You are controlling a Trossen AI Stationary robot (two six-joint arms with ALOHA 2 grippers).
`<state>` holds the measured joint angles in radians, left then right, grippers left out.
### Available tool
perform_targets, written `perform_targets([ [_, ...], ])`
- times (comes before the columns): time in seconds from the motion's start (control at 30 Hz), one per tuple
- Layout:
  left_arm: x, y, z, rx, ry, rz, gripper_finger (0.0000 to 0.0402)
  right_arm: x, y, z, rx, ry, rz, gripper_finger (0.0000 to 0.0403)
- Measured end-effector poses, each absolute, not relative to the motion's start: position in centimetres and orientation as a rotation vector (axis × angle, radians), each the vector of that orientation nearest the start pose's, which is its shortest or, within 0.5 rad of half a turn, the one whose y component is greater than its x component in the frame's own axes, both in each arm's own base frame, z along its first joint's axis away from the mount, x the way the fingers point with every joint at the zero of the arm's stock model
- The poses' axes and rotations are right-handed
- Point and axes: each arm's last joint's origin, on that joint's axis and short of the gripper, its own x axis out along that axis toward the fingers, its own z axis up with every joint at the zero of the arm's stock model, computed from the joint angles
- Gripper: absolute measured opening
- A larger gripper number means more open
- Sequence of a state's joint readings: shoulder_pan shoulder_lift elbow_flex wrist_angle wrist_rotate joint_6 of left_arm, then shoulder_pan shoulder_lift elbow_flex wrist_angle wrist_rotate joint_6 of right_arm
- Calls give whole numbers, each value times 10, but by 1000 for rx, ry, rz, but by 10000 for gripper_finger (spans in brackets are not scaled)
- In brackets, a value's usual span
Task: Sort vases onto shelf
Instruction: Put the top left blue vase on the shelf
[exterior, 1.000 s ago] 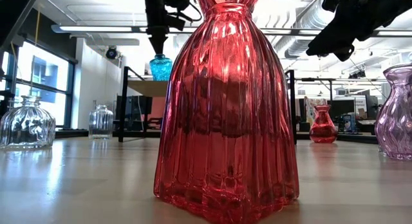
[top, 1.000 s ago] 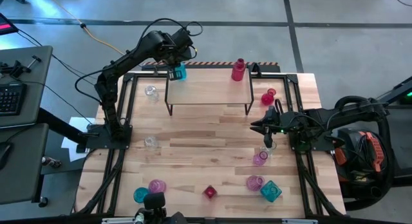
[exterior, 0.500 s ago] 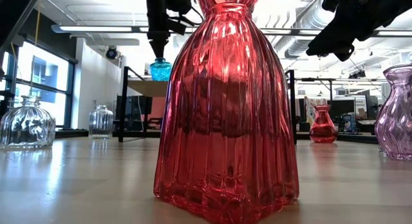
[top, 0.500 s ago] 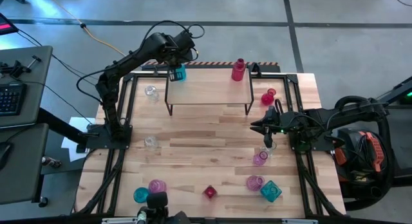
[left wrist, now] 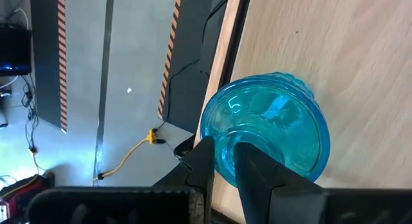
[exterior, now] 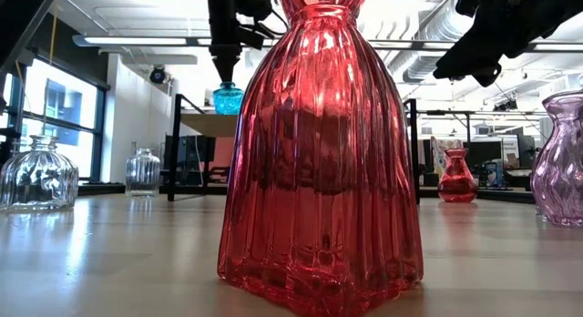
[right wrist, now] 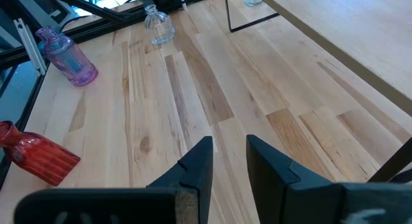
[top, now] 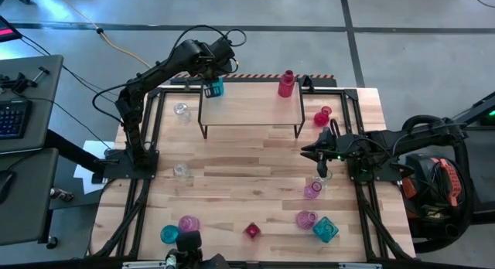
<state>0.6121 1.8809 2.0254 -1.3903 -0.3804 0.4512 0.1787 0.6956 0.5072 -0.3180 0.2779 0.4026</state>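
Observation:
The shelf stands at the table's far side. A teal vase rests upright by its base on the shelf's far left corner, and a red vase stands near the far right corner. My left gripper comes down on the teal vase's mouth and is shut on its rim. My right gripper hangs open over the table's right half, with nothing between its fingers. My left gripper pinches the teal vase's rim, one finger inside the mouth and one finger outside. The fingers slant steeply down from above. The vase stands upright with its base on the shelf's top.
Loose vases stand about the table: clear ones on the left, pink ones and a teal one on the right. A red one, a pink one and a teal one stand near the front edge.
The teal vase has sunk a little onto the shelf's top under my left gripper, which has come down with it and then kept still.

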Motion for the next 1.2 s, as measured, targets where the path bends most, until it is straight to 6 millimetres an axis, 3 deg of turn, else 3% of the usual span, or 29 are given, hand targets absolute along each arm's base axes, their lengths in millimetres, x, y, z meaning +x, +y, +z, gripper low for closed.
perform_targets([
  [0.17,293,218,360,194,1434,533,47,152,19,239,280,465,-194,74],
  [0.47,292,218,360,194,1439,521,97,152,19,239,279,465,-194,74],
  [1.2,295,214,365,195,1416,500,100,152,19,239,280,465,-194,74],
])
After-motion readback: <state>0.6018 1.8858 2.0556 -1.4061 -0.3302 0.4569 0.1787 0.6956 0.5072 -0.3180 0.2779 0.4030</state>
